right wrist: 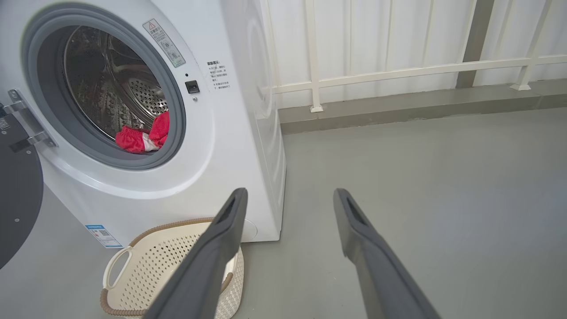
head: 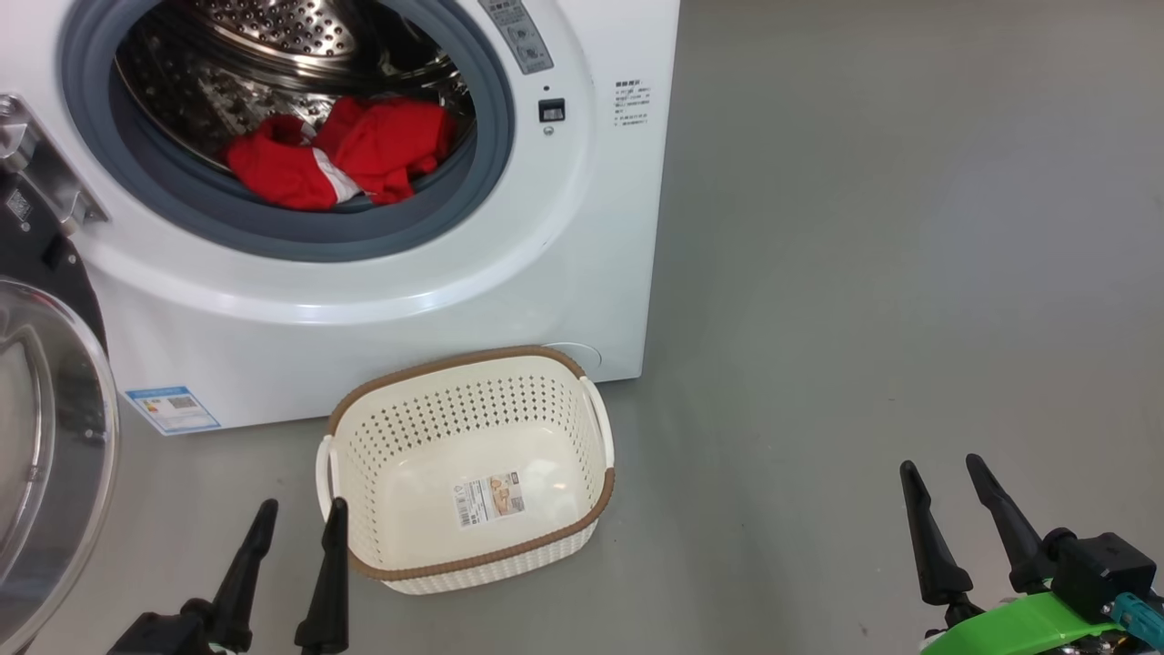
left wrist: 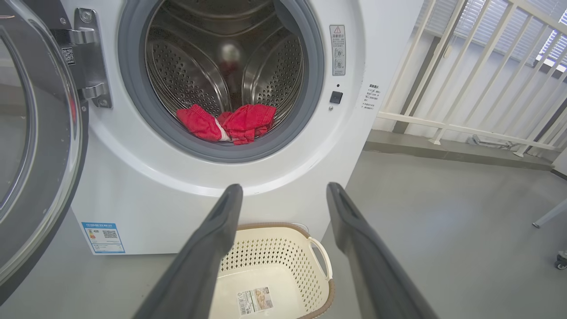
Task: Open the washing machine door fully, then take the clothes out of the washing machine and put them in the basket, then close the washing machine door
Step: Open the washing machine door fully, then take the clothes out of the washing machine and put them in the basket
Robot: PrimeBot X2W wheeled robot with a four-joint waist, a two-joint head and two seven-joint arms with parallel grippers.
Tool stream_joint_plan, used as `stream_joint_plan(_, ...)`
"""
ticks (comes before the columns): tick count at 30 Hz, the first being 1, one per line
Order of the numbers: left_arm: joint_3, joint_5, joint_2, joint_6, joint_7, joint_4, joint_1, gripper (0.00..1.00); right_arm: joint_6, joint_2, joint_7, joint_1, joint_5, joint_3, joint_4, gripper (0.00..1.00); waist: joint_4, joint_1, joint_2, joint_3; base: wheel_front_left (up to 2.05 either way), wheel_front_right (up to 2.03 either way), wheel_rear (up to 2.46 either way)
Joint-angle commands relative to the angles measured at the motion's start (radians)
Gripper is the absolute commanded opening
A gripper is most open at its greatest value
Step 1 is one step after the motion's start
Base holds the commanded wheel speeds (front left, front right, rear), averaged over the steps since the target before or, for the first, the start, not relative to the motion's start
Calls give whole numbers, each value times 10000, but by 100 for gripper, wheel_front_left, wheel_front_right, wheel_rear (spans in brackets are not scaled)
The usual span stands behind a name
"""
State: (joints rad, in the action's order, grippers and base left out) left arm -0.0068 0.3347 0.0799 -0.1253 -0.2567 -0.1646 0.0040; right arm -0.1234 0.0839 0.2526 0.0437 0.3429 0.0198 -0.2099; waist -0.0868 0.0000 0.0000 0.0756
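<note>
The white washing machine stands ahead with its door swung open to the left, glass bowl facing out. Red clothes with a white patch lie at the drum's front lip, also in the left wrist view and right wrist view. The cream basket sits on the floor before the machine, holding nothing but its label. My left gripper is open, low, just left of the basket. My right gripper is open, far right over bare floor.
Grey floor stretches to the right of the machine. A white railing and a raised kerb run behind it. The open door and its steel hinge take up the left side.
</note>
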Motion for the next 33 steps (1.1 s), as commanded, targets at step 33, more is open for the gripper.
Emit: stream_joint_plan(33,115,194,296,-54,-51,404,-405,100,-73,28,92,-271,-3,-290,285,100,142,0,0,285,46,-47,2)
